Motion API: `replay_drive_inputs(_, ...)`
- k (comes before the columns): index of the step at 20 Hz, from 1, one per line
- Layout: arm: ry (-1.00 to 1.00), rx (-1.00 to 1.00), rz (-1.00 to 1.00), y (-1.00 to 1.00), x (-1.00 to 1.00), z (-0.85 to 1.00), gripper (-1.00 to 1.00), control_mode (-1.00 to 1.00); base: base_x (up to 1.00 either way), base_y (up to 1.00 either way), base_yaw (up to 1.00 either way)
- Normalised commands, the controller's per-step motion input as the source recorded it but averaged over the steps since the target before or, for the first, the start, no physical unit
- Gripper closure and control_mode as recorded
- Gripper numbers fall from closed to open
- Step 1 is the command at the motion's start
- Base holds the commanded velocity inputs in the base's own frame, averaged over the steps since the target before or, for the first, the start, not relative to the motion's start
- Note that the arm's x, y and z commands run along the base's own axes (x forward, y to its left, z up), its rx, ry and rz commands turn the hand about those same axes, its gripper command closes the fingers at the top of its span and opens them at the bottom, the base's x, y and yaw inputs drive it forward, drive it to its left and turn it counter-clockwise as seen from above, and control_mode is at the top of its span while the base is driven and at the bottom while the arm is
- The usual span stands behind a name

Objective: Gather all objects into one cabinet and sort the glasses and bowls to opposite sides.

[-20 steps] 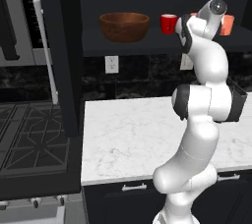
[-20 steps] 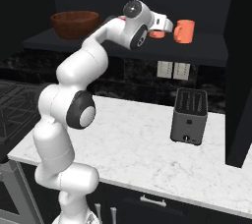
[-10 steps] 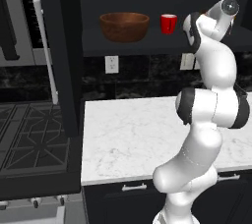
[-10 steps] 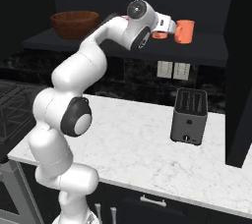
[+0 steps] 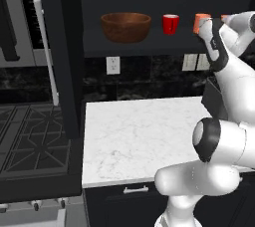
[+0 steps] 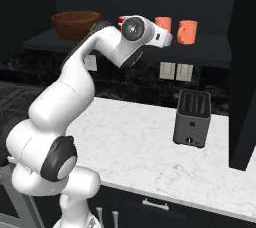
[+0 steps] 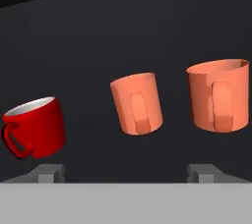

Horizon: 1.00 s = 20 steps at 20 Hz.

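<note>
A wide, round, dark reddish-brown wooden bowl (image 5: 126, 26) sits on the black cabinet's shelf (image 5: 144, 45) in the upper middle of the left base view. To its right on the same shelf stands a bright red cup (image 5: 170, 24) with a white inside and a looped handle, apart from the bowl. Further right are two salmon-orange cups (image 6: 163, 24) (image 6: 187, 31), both with handles, standing near each other in the upper middle of the right base view. The gripper (image 7: 126, 173) hangs before the cups with its fingers spread wide, holding nothing.
</note>
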Motion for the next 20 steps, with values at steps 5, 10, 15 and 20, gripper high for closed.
replay_drive_inputs(5,-0.22,0.07,0.12,0.38,-1.0,0.02,-1.0,-1.0,0.0,0.0,0.0)
replay_drive_inputs(10,-0.1,0.01,0.11,0.01,-1.0,0.17,-1.0,-1.0,0.0,0.0,0.0)
replay_drive_inputs(15,-0.01,-0.05,0.16,-0.03,-1.0,0.42,-1.0,-1.0,0.0,0.0,0.0)
replay_drive_inputs(20,0.0,-0.26,0.19,-0.05,-1.0,0.68,-1.0,-1.0,0.0,0.0,0.0)
